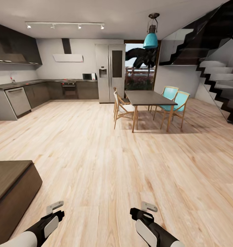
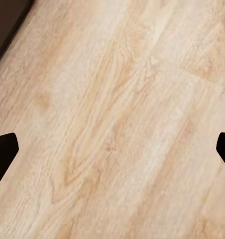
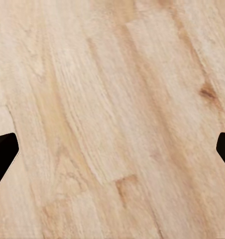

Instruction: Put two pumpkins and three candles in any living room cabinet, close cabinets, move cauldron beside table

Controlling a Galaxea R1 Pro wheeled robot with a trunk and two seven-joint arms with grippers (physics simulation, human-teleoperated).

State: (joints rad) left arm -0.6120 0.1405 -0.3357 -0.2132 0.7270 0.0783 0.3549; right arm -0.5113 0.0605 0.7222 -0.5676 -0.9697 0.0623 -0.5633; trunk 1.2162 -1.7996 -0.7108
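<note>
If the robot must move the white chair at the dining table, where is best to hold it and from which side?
Probably the top rail of the backrest of the white chair, approached from the open floor on the kitchen side. The back faces away from the table and stands upright, so the rail is free, while the seat is partly tucked under the tabletop. Both end effectors look open.

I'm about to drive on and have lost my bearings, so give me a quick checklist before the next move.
1. Left gripper empty: ok, fingertips wide apart over bare plank floor.
2. Right gripper empty: ok, open over floor.
3. Light wooden floor ahead free of obstacles: ok up to the dark-topped dining table with wooden chairs.
4. Clearance at left: not ok, dark brown low wooden unit sits close beside the left arm.
5. Pumpkins, candles, cauldron located: cannot tell.
6. That unit's fronts closed: cannot tell from this angle.
</note>
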